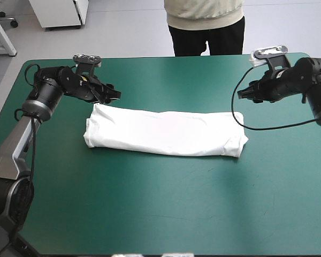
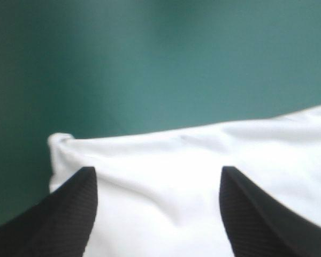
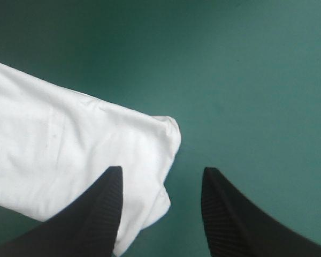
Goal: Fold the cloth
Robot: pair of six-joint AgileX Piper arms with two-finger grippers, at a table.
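Folded to a long band across mid-frame: the T-shirt (image 1: pixel 166 133). Left gripper (image 1: pixel 114 95) upper left, right gripper (image 1: pixel 242 94) upper right, the left spread open, the right part open, both empty. Lower the left gripper first.

We show the table (image 1: pixel 150 58) from above and behind. Its teal-green cover (image 1: pixel 166 203) lies flat, and we see its far corners rounded.

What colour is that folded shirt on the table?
The T-shirt is plain white, with no pattern visible; the high view shows it best.
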